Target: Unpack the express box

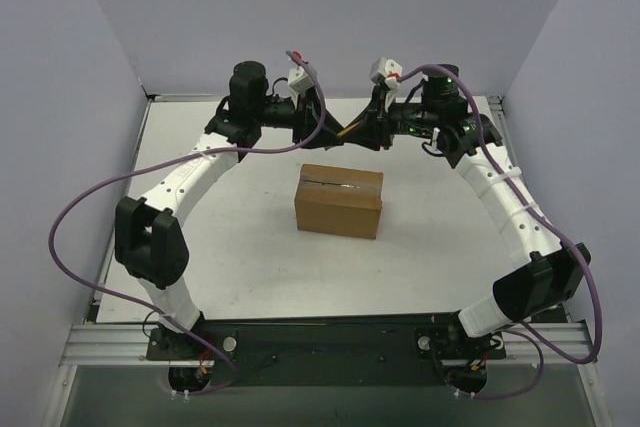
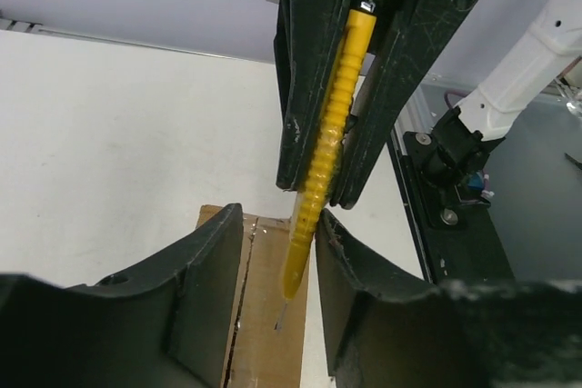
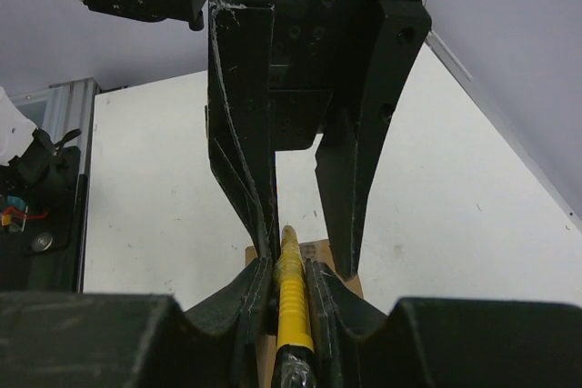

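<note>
The express box [image 1: 340, 202], a brown carton with its flaps shut and a dark line along its top seam, sits mid-table; it also shows in the left wrist view [image 2: 264, 333] and a small part in the right wrist view [image 3: 320, 250]. My right gripper [image 1: 368, 130] is shut on a yellow ribbed cutter [image 3: 293, 302], held above the box's far side. The cutter [image 2: 318, 170] points its small blade tip between the open fingers [image 2: 200, 288] of my left gripper [image 1: 316, 130]. My left gripper [image 2: 280, 293] does not grip it; I cannot tell whether its right finger touches it.
The white table [image 1: 240, 247] is walled by grey panels on the left, back and right. A metal rail [image 1: 330, 337] with both arm bases runs along the near edge. Purple cables [image 1: 60, 237] loop beside each arm.
</note>
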### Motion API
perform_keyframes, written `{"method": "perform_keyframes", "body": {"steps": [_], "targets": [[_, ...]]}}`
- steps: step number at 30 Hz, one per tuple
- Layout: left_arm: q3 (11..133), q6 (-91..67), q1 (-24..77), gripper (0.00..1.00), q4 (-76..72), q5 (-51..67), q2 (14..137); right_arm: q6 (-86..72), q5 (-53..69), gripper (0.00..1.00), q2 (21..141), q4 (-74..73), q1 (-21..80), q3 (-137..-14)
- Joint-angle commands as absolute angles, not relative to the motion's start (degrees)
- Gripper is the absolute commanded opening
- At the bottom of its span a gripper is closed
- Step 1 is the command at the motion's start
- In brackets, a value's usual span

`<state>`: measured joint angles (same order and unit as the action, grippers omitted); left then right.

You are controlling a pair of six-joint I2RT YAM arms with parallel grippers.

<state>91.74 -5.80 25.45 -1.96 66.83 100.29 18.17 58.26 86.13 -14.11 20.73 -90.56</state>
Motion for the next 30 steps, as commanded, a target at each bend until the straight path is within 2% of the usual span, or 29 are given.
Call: {"method": "perform_keyframes", "body": {"steps": [1,3,4,6,7,9,10,12,13,15,17,23,30], "targets": [[96.06,-8.52,25.4,0.43,-5.27,71.45,102.39,19.69,60.38,0.0,86.22,-9.76,21.09,-93.08],[97.02,-9.14,25.4,0.37,-5.36,72.33,103.27,19.34,60.03,0.0,86.39,-9.49,21.27,-93.16],[97.38,-9.58,25.4,0.23,-5.36,72.77,103.88,19.07,59.86,0.0,86.4,-9.41,21.18,-93.25],[98.69,-10.19,25.4,0.04,-5.27,73.91,104.67,17.06,59.07,0.0,86.57,-8.27,21.1,-93.16],[98.96,-11.15,25.4,0.0,-5.71,74.61,105.29,15.83,57.84,0.0,86.66,-7.39,21.01,-92.99],[98.79,-13.96,25.23,0.0,-8.86,75.58,105.55,8.15,55.91,0.0,86.66,-2.85,19.96,-92.2],[97.66,-19.46,25.14,0.0,-15.23,76.02,105.64,5.22,54.59,0.15,86.66,-1.59,19.26,-92.11],[96.86,-24.77,24.87,0.0,-21.69,75.94,105.91,-2.76,55.19,0.33,87.36,-0.44,17.67,-92.98],[97.29,-24.78,24.96,0.0,-21.19,75.76,106.26,-4.99,56.59,0.46,87.89,-0.44,15.75,-93.68],[96.95,-24.87,25.05,0.0,-21.62,75.85,106.17,-7.9,64.04,0.54,89.11,-0.35,14.16,-95.0],[97.03,-25.49,25.14,0.0,-21.8,76.2,106.26,-8.79,69.93,0.55,89.38,-0.44,13.27,-95.36],[97.56,-26.54,25.66,0.0,-22.94,75.85,106.87,-5.1,71.37,0.54,87.54,-0.44,14.68,-91.93],[97.38,-27.77,26.01,0.0,-23.55,74.88,107.14,-4.48,72.86,0.45,88.24,-0.44,15.73,-91.76]]}}
